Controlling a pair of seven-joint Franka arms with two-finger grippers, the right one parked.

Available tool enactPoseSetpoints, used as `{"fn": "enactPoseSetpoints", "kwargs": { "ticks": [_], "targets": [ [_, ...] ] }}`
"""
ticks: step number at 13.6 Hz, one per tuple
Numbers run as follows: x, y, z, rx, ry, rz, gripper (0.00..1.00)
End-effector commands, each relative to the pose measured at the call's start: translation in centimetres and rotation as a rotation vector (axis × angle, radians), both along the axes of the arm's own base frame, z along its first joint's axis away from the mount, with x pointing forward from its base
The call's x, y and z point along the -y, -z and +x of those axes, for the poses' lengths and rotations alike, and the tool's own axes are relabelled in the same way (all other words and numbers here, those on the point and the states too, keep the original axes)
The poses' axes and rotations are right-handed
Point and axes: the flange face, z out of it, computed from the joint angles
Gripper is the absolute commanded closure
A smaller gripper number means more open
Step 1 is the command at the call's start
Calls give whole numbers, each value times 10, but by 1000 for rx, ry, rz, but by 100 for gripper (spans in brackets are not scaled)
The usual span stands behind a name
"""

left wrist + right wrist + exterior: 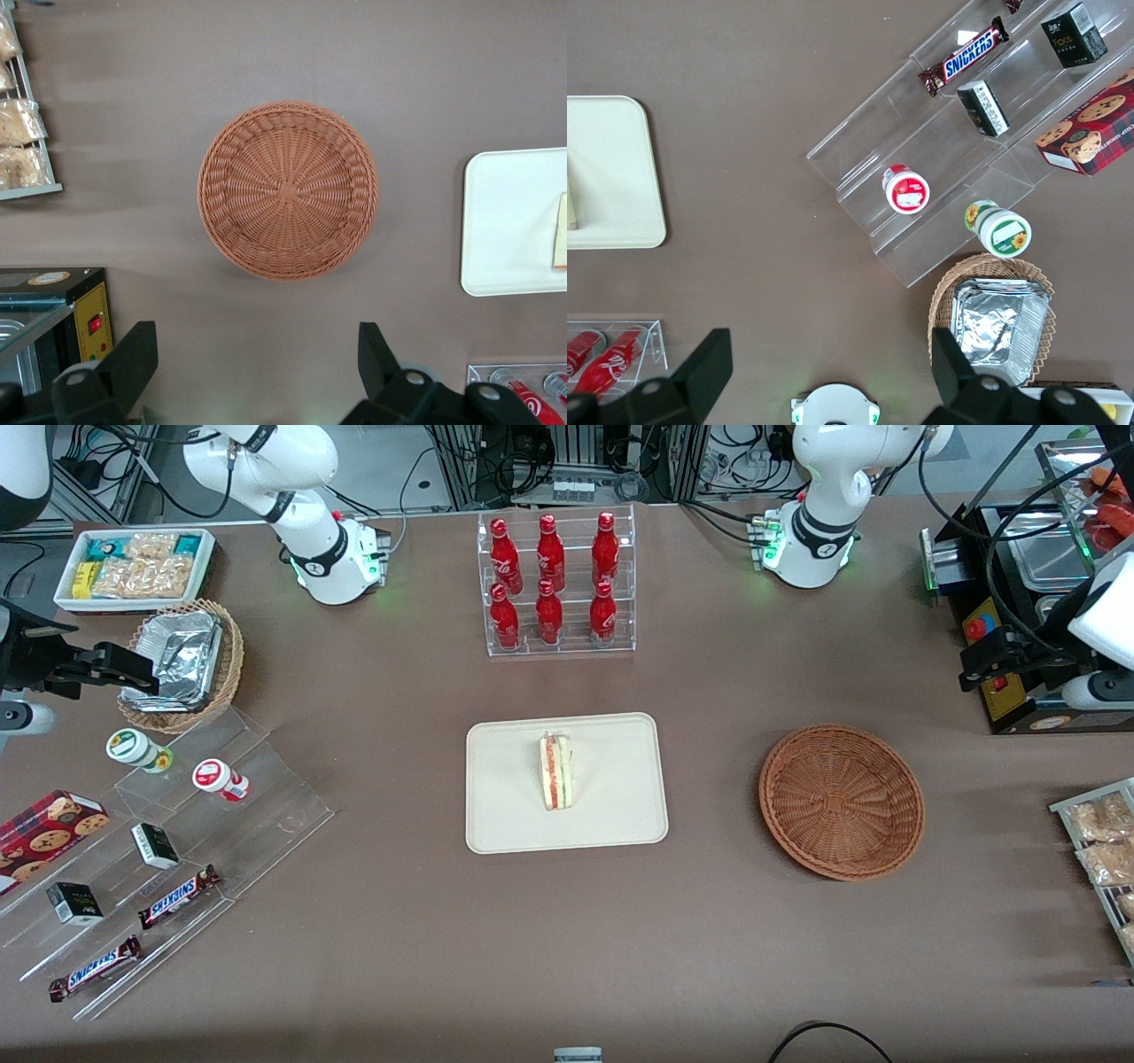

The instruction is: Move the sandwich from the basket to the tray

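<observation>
The sandwich (pixel 556 771), a pale wedge with red and green filling, lies on its side near the middle of the cream tray (pixel 505 815) at the table's centre. The reddish-brown wicker basket (pixel 841 801) sits beside the tray, toward the working arm's end, with nothing in it. My gripper (pixel 979 662) hangs high above the table, farther from the front camera than the basket. In the left wrist view the gripper (pixel 257 363) is open and holds nothing, with the basket (pixel 287 189), the tray's end (pixel 509 221) and a sliver of sandwich (pixel 561 232) below.
A clear rack of red bottles (pixel 558 584) stands farther from the front camera than the tray. A wire rack of snack packets (pixel 1103 841) and black equipment (pixel 1019 602) are at the working arm's end. A stepped acrylic shelf (pixel 159 850), foil basket (pixel 182 664) and white snack bin (pixel 133 567) fill the parked arm's end.
</observation>
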Motion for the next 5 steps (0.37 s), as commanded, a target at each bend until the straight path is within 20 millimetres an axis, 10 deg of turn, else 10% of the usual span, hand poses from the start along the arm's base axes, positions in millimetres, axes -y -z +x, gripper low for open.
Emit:
{"fn": "enactPoseSetpoints", "kwargs": {
  "ticks": [1, 5],
  "targets": [
    [-1, -3, -17, 19, 10, -12, 0],
    [-3, -14, -22, 39, 8, 6, 0]
  ]
}}
